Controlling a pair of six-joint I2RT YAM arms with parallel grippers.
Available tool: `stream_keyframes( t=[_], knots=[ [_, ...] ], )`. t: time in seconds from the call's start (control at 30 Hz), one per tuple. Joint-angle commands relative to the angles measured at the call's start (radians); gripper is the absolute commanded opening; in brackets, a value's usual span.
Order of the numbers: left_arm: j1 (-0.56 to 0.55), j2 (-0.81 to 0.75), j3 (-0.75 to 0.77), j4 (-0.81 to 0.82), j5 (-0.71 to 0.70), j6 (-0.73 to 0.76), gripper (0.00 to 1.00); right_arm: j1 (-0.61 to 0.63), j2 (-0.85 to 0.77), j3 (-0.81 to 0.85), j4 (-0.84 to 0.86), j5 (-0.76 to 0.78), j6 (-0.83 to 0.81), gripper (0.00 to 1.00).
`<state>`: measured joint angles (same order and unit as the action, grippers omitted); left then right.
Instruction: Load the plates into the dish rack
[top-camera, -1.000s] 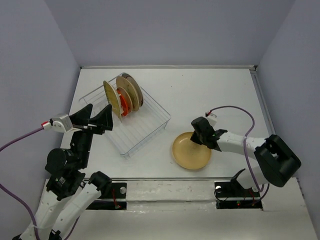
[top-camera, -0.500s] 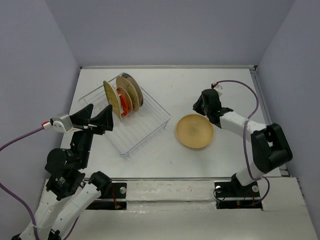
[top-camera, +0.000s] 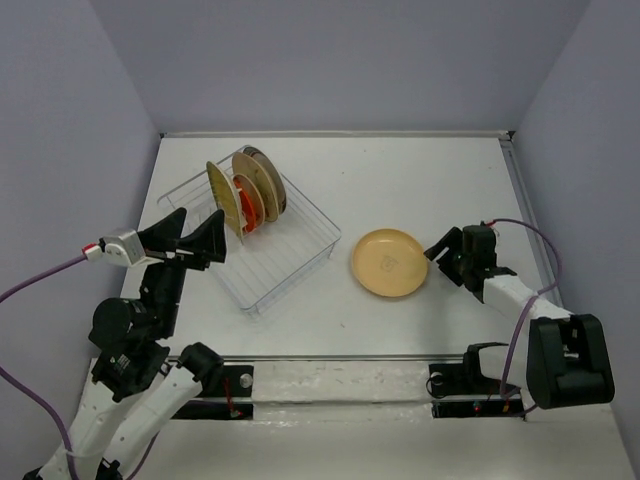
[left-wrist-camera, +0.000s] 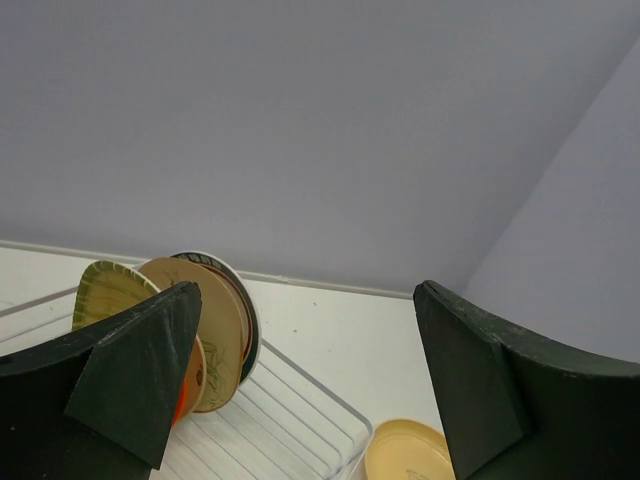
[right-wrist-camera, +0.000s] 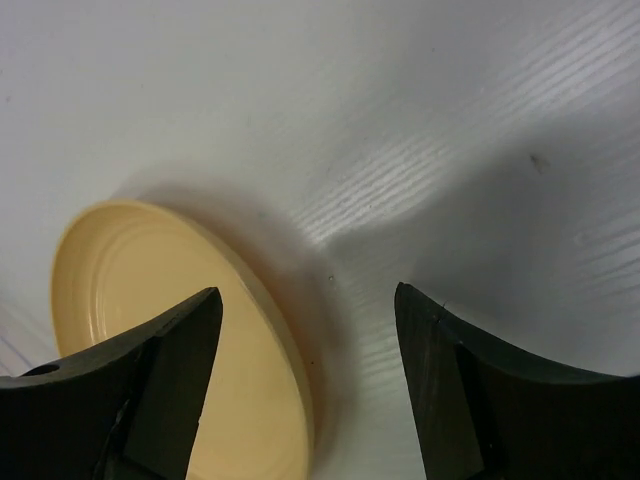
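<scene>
Tan round plate (top-camera: 389, 262) lying flat on white table (top-camera: 420, 190) between clear wire dish rack (top-camera: 292, 250) and right gripper (top-camera: 445, 262), sitting just ahead of its parted jaws, well apart from wide-open left gripper (top-camera: 195, 240) hovering beside rack.

I can read no words, numbers or brand names on any of my feeds. The tan plate (top-camera: 390, 262) lying flat near the middle of the table (top-camera: 420, 180) has a faint mark near its middle, too tiny to make out. One standing plate (left-wrist-camera: 218, 335) in the dish rack (left-wrist-camera: 300, 430) carries a dark mark I cannot read either.
</scene>
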<state>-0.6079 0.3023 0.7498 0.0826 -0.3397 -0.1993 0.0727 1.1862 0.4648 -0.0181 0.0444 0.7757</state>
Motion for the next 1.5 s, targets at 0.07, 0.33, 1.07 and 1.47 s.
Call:
stream_keyframes(
  t=[0.07, 0.33, 1.07, 1.47],
  knots=[
    [-0.006, -0.022, -0.004, 0.059, 0.004, 0.005, 0.99, -0.005, 0.055, -0.058, 0.117, -0.301, 0.043, 0.68],
    [-0.006, -0.020, -0.006, 0.060, 0.013, 0.000, 0.99, -0.005, 0.193, -0.064, 0.221, -0.350, 0.077, 0.25],
    [0.000, 0.212, -0.039, -0.033, 0.392, -0.247, 0.99, 0.436, -0.193, 0.486, -0.135, 0.023, -0.093, 0.07],
    [0.005, 0.230, -0.082, -0.116, 0.398, -0.305, 0.82, 0.676, 0.036, 0.612, 0.066, -0.074, -0.104, 0.07]
  ],
)
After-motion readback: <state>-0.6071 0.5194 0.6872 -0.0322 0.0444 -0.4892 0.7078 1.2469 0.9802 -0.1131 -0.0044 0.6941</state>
